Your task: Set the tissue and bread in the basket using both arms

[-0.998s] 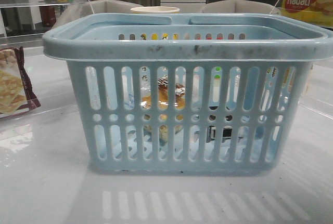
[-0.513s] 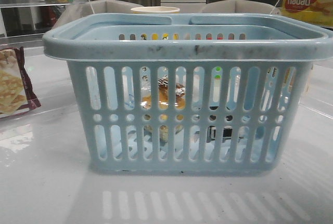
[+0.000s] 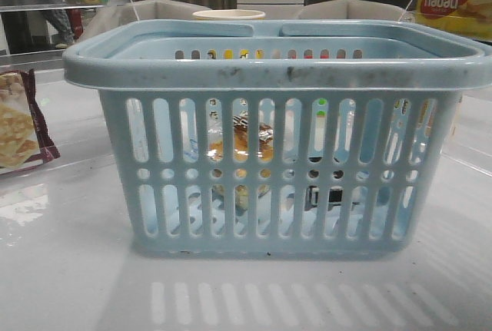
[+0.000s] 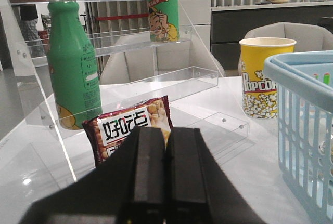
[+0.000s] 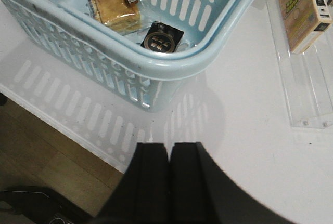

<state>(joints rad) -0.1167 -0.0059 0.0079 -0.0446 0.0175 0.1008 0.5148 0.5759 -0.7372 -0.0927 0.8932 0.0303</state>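
Bread (image 5: 115,7) and tissue (image 5: 162,38) lie in the basket (image 5: 203,57), so left gripper (image 4: 165,182) and right gripper (image 5: 169,182) sit closed, empty, clear of it.

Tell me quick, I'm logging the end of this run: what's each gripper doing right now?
Left gripper: closed, holding nothing.
Right gripper: closed, holding nothing; the bread and tissue lie in the basket.
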